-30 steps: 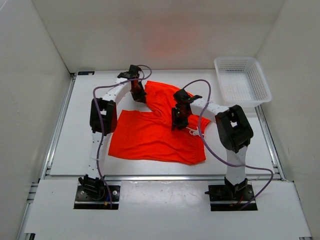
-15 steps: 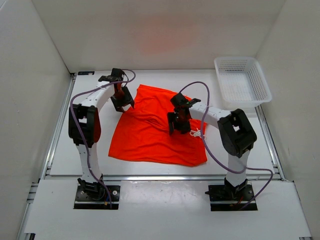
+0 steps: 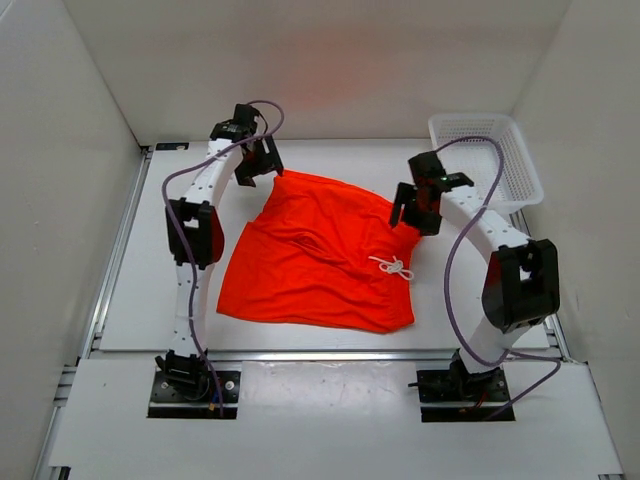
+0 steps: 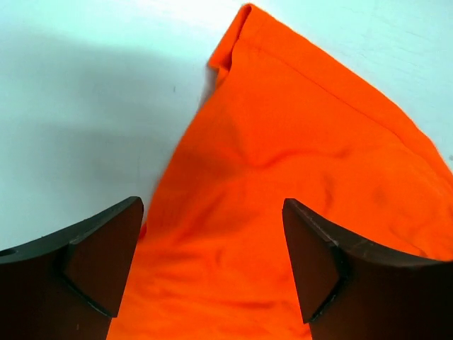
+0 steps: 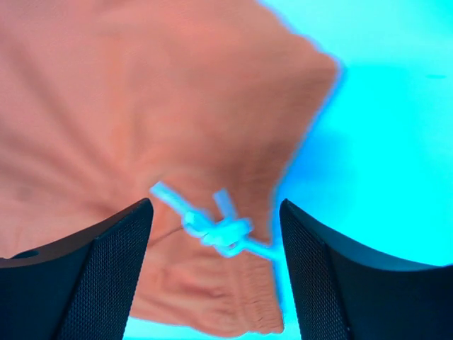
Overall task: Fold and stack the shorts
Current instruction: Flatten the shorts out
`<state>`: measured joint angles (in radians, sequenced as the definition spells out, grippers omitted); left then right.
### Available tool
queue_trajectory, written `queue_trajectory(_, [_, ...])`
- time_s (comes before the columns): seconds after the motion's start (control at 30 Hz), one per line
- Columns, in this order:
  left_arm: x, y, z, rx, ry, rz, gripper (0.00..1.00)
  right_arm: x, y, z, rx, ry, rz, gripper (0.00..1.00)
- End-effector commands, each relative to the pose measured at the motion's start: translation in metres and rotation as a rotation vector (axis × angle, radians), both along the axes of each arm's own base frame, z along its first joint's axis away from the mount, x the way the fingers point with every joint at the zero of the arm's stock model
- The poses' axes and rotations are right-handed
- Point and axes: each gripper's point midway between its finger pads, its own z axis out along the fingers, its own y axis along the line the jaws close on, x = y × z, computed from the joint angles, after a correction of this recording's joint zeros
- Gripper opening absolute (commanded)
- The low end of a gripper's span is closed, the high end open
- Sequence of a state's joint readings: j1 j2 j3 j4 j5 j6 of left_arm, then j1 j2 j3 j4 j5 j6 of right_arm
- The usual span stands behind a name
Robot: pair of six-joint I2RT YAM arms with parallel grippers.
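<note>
The orange shorts [image 3: 315, 255] lie flat on the white table, with a white drawstring [image 3: 393, 266] knotted near their right edge. My left gripper [image 3: 255, 165] hovers open over the shorts' far left corner; in the left wrist view its jaws [image 4: 212, 205] stand wide apart above the orange cloth [image 4: 297, 177], holding nothing. My right gripper [image 3: 415, 210] hangs open by the far right corner. In the right wrist view the drawstring [image 5: 212, 227] and cloth [image 5: 141, 106] lie below the gap of the gripper [image 5: 216, 205], untouched.
A white mesh basket [image 3: 485, 160] stands at the back right corner. White walls close in the table on three sides. A metal rail [image 3: 320, 353] runs along the front edge.
Both grippers opened and let go of the cloth. The left one carried its corner out to the far left, the right one drew back to the right. The shorts now lie spread flat.
</note>
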<state>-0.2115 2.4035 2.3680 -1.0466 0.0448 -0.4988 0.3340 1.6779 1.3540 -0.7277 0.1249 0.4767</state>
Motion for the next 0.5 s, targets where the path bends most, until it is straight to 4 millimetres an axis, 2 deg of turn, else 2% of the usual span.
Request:
queue_trajectory(0.0, [0.007, -0.007, -0.018, -0.003, 0.023, -0.047, 0.92, 0.016, -0.024, -0.013, 0.024, 0.046, -0.128, 0.77])
queue_trajectory(0.03, [0.009, -0.010, -0.021, 0.009, 0.018, -0.049, 0.92, 0.022, -0.037, -0.016, 0.023, 0.052, -0.163, 0.77])
queue_trajectory(0.17, [0.031, -0.014, -0.026, 0.005, -0.041, -0.044, 0.93, 0.042, -0.053, -0.026, -0.015, 0.063, -0.221, 0.75])
queue_trajectory(0.2, [0.034, -0.014, -0.036, 0.006, -0.038, -0.044, 0.93, 0.046, -0.056, -0.037, -0.041, 0.081, -0.230, 0.73])
queue_trajectory(0.23, [0.039, -0.015, -0.037, 0.004, -0.050, -0.044, 0.93, 0.052, -0.062, -0.036, -0.055, 0.080, -0.245, 0.73])
queue_trajectory(0.27, [0.044, -0.018, -0.034, -0.008, -0.068, -0.048, 0.92, 0.052, -0.065, -0.041, -0.075, 0.094, -0.251, 0.73])
queue_trajectory(0.3, [0.045, -0.020, -0.047, -0.014, -0.052, -0.054, 0.92, 0.055, -0.067, -0.051, -0.098, 0.114, -0.246, 0.72])
queue_trajectory(0.37, [0.047, -0.023, -0.054, -0.024, -0.049, -0.060, 0.91, 0.060, -0.068, -0.062, -0.117, 0.130, -0.240, 0.72])
queue_trajectory(0.47, [0.048, -0.028, -0.062, -0.047, -0.041, -0.065, 0.83, 0.060, -0.069, -0.077, -0.131, 0.163, -0.227, 0.70])
